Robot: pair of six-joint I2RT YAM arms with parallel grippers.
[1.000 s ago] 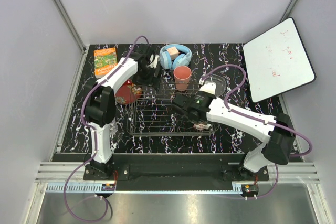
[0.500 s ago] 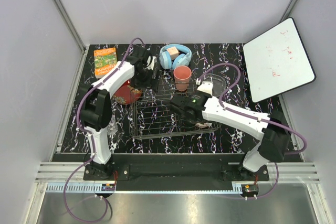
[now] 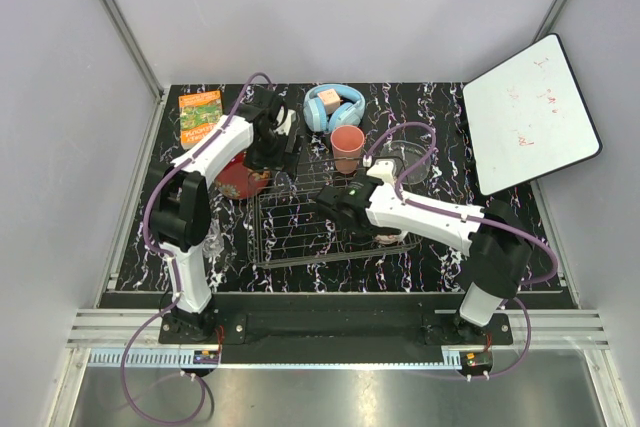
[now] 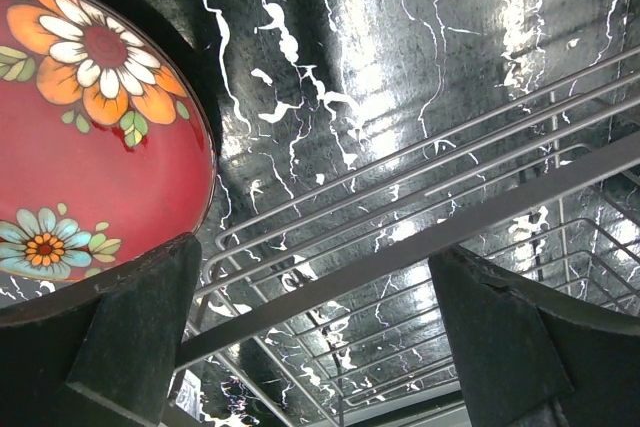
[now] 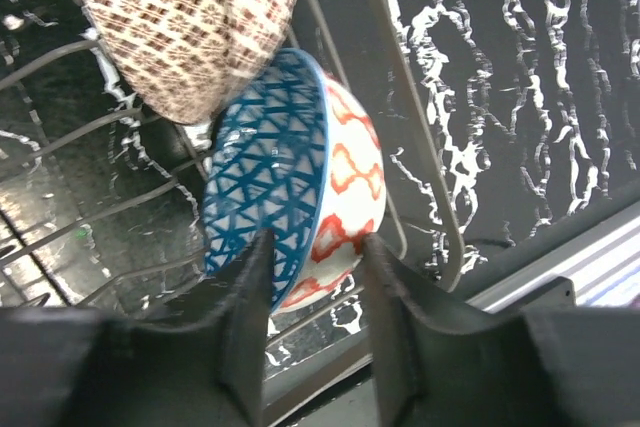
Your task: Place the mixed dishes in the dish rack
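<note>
My right gripper is closing around the rim of the blue-patterned bowl with red outside, on edge in the dark wire dish rack against the beige-brown patterned bowl at upper left; my left gripper gapes wide, empty

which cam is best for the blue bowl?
Right wrist: blue bowl is mid-frame, on edge in the rack, between the right hand's closing fingers. Top external: mostly hidden under the right arm. Left wrist: absent.
</note>
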